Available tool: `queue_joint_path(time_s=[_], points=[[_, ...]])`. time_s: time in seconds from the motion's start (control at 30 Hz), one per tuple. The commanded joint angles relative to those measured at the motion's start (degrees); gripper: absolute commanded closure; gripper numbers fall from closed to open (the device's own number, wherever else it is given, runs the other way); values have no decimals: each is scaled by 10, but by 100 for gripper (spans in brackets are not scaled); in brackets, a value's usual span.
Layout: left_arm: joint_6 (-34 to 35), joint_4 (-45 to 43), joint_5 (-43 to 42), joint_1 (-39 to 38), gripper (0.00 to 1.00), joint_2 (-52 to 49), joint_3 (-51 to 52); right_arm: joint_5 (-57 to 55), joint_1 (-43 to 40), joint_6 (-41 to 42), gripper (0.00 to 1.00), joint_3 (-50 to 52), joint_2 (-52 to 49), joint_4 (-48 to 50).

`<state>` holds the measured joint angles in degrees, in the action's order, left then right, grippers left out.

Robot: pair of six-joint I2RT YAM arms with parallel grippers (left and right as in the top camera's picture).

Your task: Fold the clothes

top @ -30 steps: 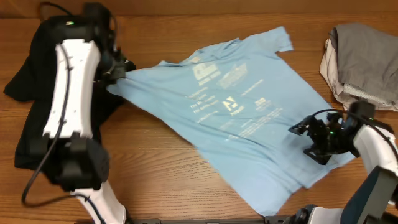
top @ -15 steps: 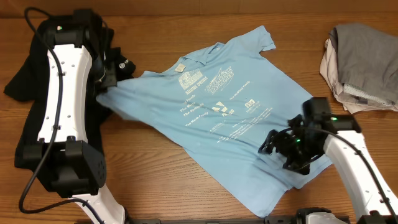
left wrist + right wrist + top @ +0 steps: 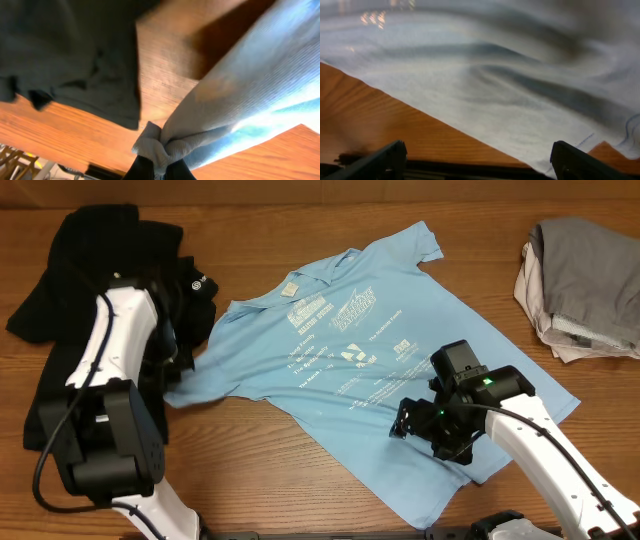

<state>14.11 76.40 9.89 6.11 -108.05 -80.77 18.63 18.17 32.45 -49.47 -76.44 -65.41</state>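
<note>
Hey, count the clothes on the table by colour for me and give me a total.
Light blue T-shirt: 1
Black shirt: 1
Grey garment: 1
Beige garment: 1
Total: 4

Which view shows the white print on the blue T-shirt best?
Overhead: the print lies face up on the T-shirt, every row in frame. Left wrist shows only a bunched corner in the left gripper, no print. Right wrist shows blurred cloth with only a bit of print.
</note>
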Motion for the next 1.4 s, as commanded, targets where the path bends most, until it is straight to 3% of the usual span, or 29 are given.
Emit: queue_joint_path(time_s=[0.0,0.13,0.17,0.33,0.9,1.13,1.37], points=[[46,-22,5,-17,96,77,73,-20,1,19,2,-11,9,17],[62,-76,-70,-18,96,146,143,-41,-1,19,0,-11,9,48],[63,-103,-125,-18,95,178,166,-45,-10,19,0,-11,9,61],[67,-123,-214,-34,96,236,198,-45,-42,2,0,-11,9,99],[266,-50,-126,-234,96,316,291,-47,-71,-30,0,-11,9,127],[312,38,-103,-253,95,405,291,-47,-71,-36,0,-11,9,127],[317,61,-86,-253,96,497,291,-47,-71,-36,0,-11,9,139]])
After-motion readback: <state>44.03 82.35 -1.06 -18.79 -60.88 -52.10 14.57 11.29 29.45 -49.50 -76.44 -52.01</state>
